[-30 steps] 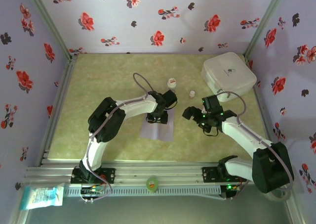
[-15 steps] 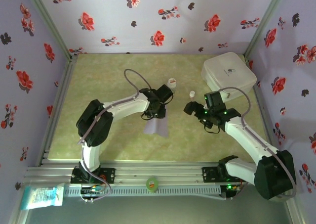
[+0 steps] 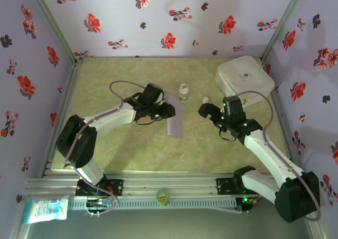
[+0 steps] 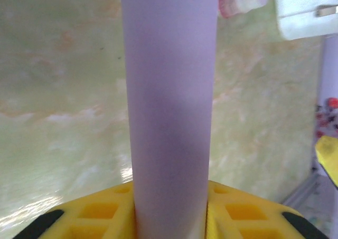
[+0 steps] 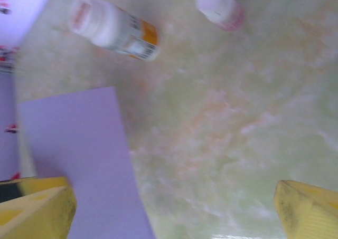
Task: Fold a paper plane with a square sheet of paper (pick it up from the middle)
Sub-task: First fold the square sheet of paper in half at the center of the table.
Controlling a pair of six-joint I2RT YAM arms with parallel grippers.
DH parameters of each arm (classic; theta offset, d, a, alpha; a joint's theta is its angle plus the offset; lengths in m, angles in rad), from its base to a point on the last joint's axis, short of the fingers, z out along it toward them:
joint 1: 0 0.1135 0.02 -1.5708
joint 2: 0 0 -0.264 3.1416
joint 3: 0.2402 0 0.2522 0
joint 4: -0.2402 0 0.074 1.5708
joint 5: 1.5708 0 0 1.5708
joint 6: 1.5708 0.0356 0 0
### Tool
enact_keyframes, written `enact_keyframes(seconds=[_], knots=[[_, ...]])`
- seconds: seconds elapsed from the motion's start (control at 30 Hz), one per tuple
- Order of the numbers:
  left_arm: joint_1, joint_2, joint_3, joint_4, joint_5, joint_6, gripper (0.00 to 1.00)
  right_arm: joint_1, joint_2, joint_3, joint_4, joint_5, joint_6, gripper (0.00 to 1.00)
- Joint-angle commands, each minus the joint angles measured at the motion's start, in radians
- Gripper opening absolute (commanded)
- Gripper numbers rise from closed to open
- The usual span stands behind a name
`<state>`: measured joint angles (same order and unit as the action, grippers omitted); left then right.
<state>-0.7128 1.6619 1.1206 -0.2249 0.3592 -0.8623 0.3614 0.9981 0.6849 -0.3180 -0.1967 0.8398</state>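
1. Sq. sheet (image 3: pixel 175 118) is pinched mid-span by L gripper (image 3: pixel 167 111) at frame centre, long axis running top-to-bottom.
2. R gripper (image 3: pixel 206 111) is spread wide, just right of sheet.

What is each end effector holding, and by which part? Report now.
Left end effector pinches the square sheet of paper near its middle; right end effector is open, holding nothing.
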Motion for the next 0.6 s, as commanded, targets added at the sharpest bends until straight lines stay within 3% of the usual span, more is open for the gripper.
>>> enact_keyframes(seconds=[0.0, 0.2, 0.57], knots=[[0.007, -0.002, -0.049, 0.210, 0.171, -0.078, 0.32, -0.003, -0.040, -0.039, 0.160, -0.044, 0.016, 0.96], [0.010, 0.053, -0.085, 0.245, 0.198, -0.093, 0.33, -0.002, 0.028, -0.028, 0.217, -0.179, -0.007, 0.92], [0.010, 0.134, -0.145, 0.289, 0.183, -0.101, 0.33, 0.000, 0.115, -0.047, 0.260, -0.227, 0.025, 0.91]])
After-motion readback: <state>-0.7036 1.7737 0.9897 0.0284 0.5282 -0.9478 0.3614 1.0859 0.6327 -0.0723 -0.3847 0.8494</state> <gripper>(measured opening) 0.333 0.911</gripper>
